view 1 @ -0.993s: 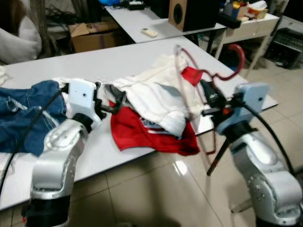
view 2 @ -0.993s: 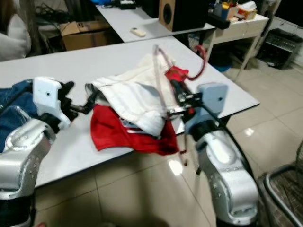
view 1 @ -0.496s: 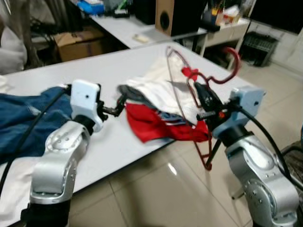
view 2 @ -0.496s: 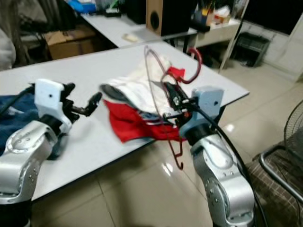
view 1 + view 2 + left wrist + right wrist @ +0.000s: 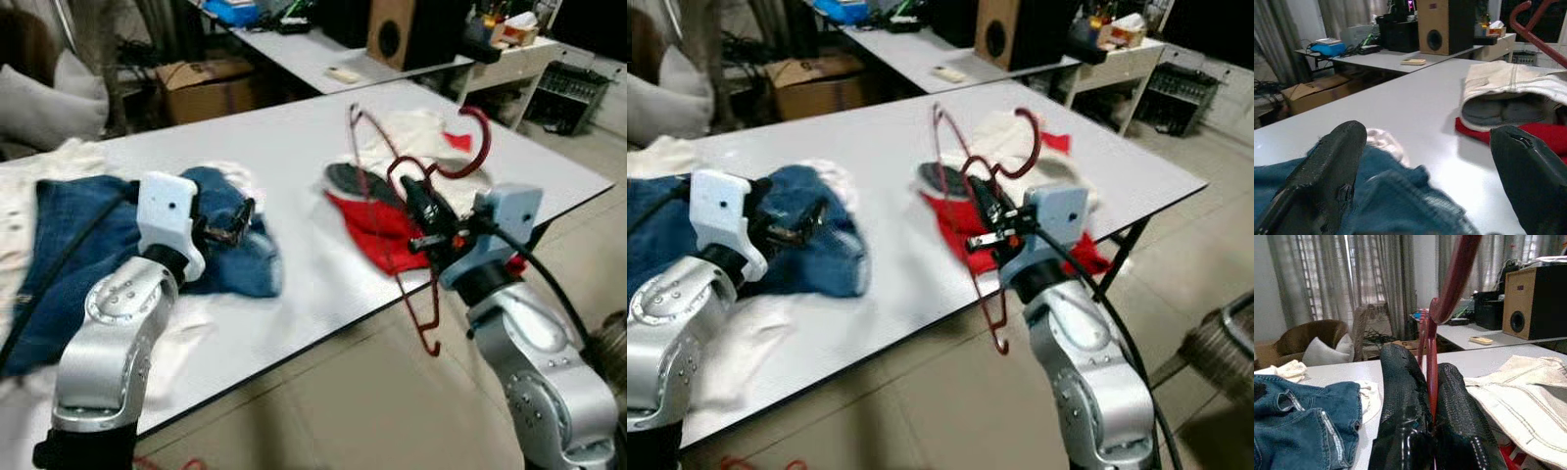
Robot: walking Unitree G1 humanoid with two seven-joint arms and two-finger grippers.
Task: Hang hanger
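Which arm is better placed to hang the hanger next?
The right. Its pincer is already shut on the red hanger, holding it off the white table. The left pincer is open and empty above the blue jeans.

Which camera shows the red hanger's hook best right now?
The left eye view: the red hanger hangs whole from the right pincer, hook up. The right eye view matches it. The right wrist view has its bar between the fingers; the left wrist view catches a corner.
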